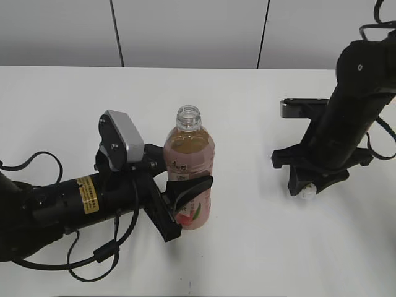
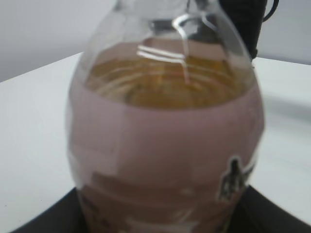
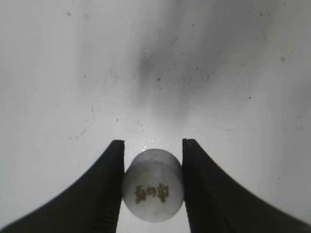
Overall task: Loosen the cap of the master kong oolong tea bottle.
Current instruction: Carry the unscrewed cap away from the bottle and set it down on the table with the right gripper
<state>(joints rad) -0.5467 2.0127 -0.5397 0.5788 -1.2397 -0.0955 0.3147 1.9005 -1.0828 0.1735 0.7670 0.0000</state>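
The master kong oolong tea bottle (image 1: 189,170) stands upright near the table's middle, its neck open with no cap on it. It fills the left wrist view (image 2: 165,145), amber tea above a pink label. My left gripper (image 1: 185,204) is shut on its lower body. The white cap (image 1: 307,192) with a small dark logo sits between the fingers of my right gripper (image 1: 304,187), low at the table on the right. In the right wrist view the cap (image 3: 152,185) is held between both black fingers (image 3: 152,167).
White table (image 1: 247,111) all round, with a grey wall behind. A dark flat piece is part of the right arm's hand. The left arm's cables (image 1: 93,260) trail over the table's front left.
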